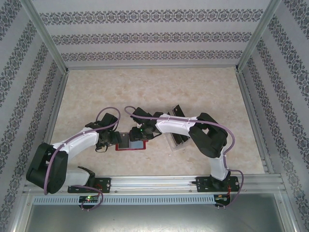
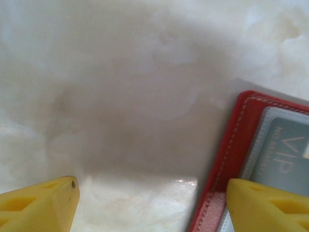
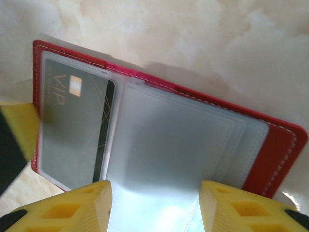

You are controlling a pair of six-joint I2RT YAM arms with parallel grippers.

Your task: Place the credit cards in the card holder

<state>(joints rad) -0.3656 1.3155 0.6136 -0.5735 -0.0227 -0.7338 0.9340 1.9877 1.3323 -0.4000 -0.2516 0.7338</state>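
One dark grey VIP card (image 3: pixel 72 130) under a clear sleeve, left half of stitched red card holder (image 3: pixel 282 154); glossy marbled table (image 2: pixel 120 96); left gripper (image 2: pixel 152 187) and right gripper (image 3: pixel 154 189) both spread apart, holding nothing

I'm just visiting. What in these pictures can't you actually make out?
- Top view: card holder partly hidden under the left arm and right arm; pockets unreadable.
- Top view: clear tray partly under the right arm; card count too small to tell.
- Left wrist view: VIP credit card cut off by the edge and a yellow jaw; small print blurred.
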